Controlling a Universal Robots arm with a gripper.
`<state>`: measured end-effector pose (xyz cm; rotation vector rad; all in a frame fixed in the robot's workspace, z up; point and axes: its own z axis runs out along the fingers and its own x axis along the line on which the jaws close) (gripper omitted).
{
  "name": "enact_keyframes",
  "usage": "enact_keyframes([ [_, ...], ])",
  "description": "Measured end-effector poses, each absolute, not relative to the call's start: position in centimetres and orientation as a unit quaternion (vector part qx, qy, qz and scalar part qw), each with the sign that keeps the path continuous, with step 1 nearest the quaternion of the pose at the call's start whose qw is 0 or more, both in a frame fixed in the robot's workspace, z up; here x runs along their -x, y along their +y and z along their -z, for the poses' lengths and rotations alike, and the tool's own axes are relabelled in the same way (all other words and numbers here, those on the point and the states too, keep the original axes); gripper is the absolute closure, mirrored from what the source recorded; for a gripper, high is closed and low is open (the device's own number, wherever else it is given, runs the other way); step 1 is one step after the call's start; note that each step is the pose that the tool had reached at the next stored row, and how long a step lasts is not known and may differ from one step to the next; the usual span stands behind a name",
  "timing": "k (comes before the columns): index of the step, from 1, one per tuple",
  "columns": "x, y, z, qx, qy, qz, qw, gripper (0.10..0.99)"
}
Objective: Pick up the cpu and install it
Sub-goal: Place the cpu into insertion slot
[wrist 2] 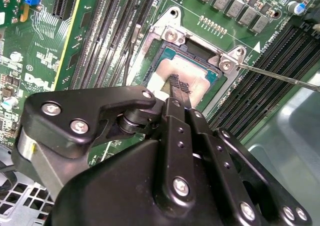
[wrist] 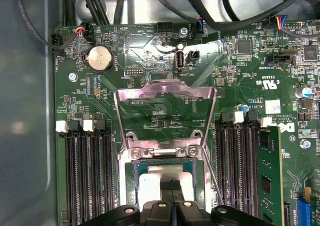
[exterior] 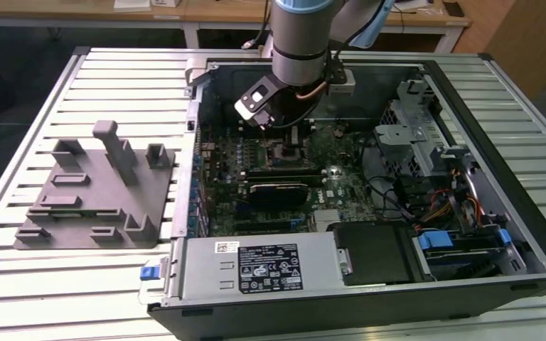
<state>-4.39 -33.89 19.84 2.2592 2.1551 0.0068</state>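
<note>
Gripper (wrist 2: 178,83): we find its fingers pressed together, gripping nothing, tips touching the cpu (wrist 2: 196,76), which lies seated in the motherboard socket (wrist 2: 172,35), far side of the computer case (exterior: 349,312).

The exterior view looks down from high up and well back, over the near edge of the slatted counter (exterior: 26,106). It takes in the whole open computer case (exterior: 539,249), the grey fixture (exterior: 93,192) on the exterior view's left, and the arm (exterior: 301,42) reaching into the case from the far side. The first wrist view faces almost straight down at the motherboard (wrist: 150,60) from close by, with the gripper (wrist: 172,188) at the picture's edge. The second wrist view sits nearer still and looks slantwise along the gripper's black linkage. Both wrist views share the open socket (wrist: 165,151) (wrist 2: 172,33) and the cpu (wrist: 150,186) (wrist 2: 197,75) lying in it; in the exterior view that spot lies small beneath the arm.
</note>
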Motion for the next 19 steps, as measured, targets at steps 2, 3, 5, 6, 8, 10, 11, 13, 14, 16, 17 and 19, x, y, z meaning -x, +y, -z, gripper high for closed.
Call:
enact_keyframes([
  [2,4.4,-33.9,-19.9,-0.724,0.69,-0.002,0.01,0.98],
  [3,4.4,-33.9,-19.9,-0.724,0.69,-0.003,0.01,0.98],
  [5,4.4,-33.9,-20.4,-0.724,0.69,-0.002,0.01,0.98],
  [6,4.4,-33.9,-20.6,-0.724,0.69,-0.002,0.01,0.98],
  [8,4.4,-33.9,-21.0,-0.723,0.69,-0.002,0.01,0.98],
  [10,4.4,-33.9,-21.5,-0.724,0.69,-0.002,0.01,0.98],
  [11,4.4,-33.9,-21.7,-0.724,0.69,-0.002,0.01,0.98],
  [13,4.4,-33.9,-22.3,-0.724,0.69,-0.003,0.01,0.98],
  [14,4.4,-33.9,-22.6,-0.724,0.69,-0.003,0.01,0.98],
  [16,4.4,-33.9,-23.2,-0.724,0.69,-0.003,0.01,0.98],
  [17,4.4,-33.9,-23.5,-0.724,0.69,-0.003,0.011,0.98],
  [19,4.4,-33.9,-24.1,-0.724,0.69,-0.004,0.011,0.98],
])
